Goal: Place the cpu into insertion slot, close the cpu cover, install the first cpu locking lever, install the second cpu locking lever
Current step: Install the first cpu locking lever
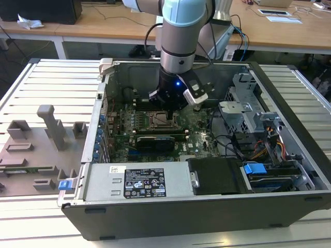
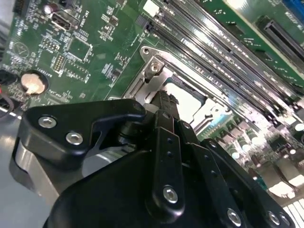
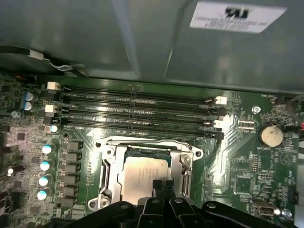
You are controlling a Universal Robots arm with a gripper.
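In the first wrist view the pincer (image 3: 162,185) covers one edge of the cpu (image 3: 142,172) and of the cpu cover (image 3: 111,171) (its own black body runs off the picture). In the exterior view the arm (image 1: 178,36) hides part of the insertion slot (image 1: 156,120).

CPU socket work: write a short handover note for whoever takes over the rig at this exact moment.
Gripper: shut, empty, tips down at the cpu edge.
The cpu lies in the insertion slot on the motherboard; the cpu cover appears folded down around it.
Done: cpu placed, cover seemingly closed.
Left: both locking levers; whether either is latched cannot be told.
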